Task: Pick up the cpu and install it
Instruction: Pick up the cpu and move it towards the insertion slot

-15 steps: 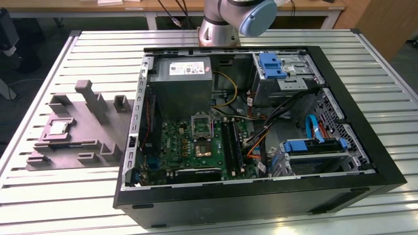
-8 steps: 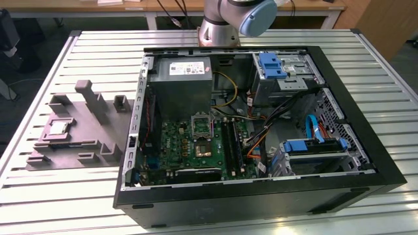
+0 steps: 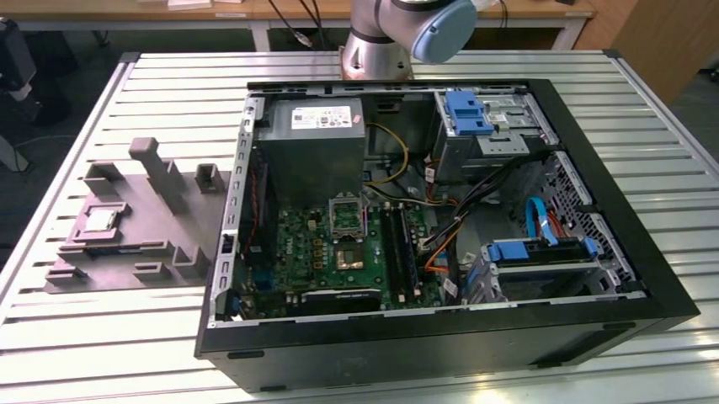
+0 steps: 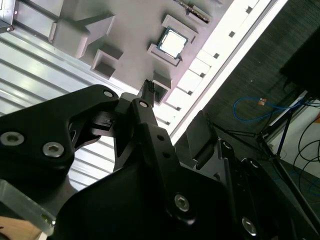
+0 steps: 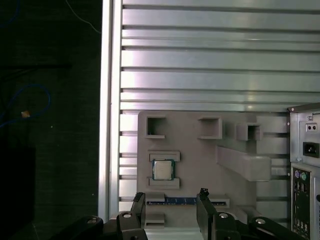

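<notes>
First wrist view shows us the gripper (image 5: 171, 195), matte black fingers (image 5: 139, 210) spread and empty, facing the cpu (image 5: 161, 169). That thin silvery square sits flat in a fitted recess of the grey moulded tray (image 5: 200, 160), at the exterior view's left, which we judge keeps it located for picking.

One cpu (image 5: 161, 169), one grey moulded tray (image 5: 200, 165), one open computer case (image 3: 450, 337), one end effector (image 5: 171, 196)

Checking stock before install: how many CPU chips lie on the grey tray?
1. The small square silvery-grey cpu lies flat in a recess of the grey moulded tray, at the exterior view's left beside the black computer case. No other shows.
</notes>
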{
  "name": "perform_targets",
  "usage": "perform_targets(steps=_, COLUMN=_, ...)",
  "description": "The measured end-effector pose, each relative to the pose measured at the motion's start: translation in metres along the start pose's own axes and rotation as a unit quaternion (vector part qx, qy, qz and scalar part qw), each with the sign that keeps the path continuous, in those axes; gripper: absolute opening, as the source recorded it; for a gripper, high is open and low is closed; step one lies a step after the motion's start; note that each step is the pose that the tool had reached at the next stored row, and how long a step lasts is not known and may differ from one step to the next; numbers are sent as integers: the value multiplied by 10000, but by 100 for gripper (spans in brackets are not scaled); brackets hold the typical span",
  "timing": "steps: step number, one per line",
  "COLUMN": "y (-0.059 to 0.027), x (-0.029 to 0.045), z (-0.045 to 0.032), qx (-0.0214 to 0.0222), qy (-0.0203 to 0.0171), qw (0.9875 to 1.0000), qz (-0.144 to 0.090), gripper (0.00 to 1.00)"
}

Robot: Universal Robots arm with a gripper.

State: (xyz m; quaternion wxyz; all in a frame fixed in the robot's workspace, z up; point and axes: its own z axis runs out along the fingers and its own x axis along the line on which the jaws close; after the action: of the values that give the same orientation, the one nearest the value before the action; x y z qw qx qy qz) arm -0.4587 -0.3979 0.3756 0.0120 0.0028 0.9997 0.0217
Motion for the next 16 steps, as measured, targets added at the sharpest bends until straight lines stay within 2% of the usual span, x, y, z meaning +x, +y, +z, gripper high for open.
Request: perform_targets(steps=16, y=-3, x=1, z=58, qx=0, qy=0, qw=10000, qz=0, gripper=53)
